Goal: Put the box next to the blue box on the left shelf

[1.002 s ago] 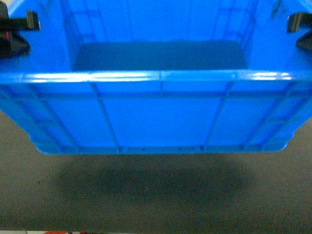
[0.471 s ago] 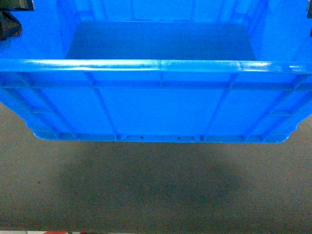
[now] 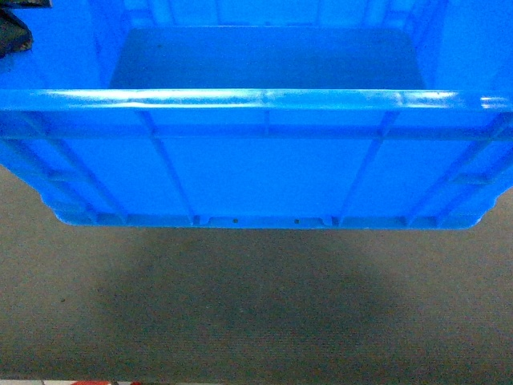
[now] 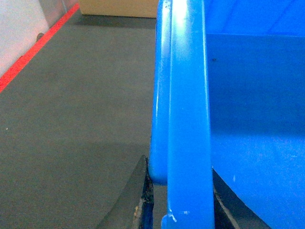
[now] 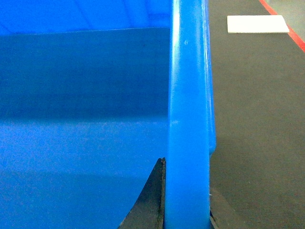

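the blue crate (image 3: 256,168) hangs above grey carpet (image 3: 256,313), left claw (image 4: 178,200) and right claw (image 5: 186,205) each pinching a side rim.

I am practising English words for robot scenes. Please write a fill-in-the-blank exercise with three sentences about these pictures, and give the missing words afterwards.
1. The box is bright ____ in colour.
2. In the head view, the box hangs above the grey floor and casts a dark ____ on it.
3. In each wrist view, the fingers of the left end effector and of the right end effector sit on both sides of the box's thick ____.

Missing words: blue; shadow; rim
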{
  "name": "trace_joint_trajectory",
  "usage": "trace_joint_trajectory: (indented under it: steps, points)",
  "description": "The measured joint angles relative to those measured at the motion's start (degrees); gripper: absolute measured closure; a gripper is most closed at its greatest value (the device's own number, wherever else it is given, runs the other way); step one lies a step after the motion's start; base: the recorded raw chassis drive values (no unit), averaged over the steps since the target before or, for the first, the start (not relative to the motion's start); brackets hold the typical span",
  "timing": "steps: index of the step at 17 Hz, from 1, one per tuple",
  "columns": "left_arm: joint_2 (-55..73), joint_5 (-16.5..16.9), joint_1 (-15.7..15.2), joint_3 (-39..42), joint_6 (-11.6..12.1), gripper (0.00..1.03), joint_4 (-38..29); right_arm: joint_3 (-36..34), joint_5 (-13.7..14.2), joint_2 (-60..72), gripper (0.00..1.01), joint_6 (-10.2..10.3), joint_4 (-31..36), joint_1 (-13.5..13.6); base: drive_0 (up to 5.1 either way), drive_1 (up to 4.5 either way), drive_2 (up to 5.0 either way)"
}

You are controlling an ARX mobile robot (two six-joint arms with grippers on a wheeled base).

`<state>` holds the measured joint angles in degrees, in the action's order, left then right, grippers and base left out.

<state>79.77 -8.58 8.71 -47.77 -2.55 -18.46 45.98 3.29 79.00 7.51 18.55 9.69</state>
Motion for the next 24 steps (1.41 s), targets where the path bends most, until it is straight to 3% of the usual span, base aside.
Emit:
trace_joint_trajectory:
  steps: [18,24]
  points:
    - [0.0,-0.1,0.2,0.0,0.0,0.85,-0.1,0.0,0.0,0.0,0.93,0.0,0.0,0.0,0.0,0.0,0.0]
    - [0.0,-0.1,0.2,0.0,0.0,0.85,0.0,0.0,0.0,0.0,0.93,0.0,0.0,0.0,-1.5,-1.49,-1.5]
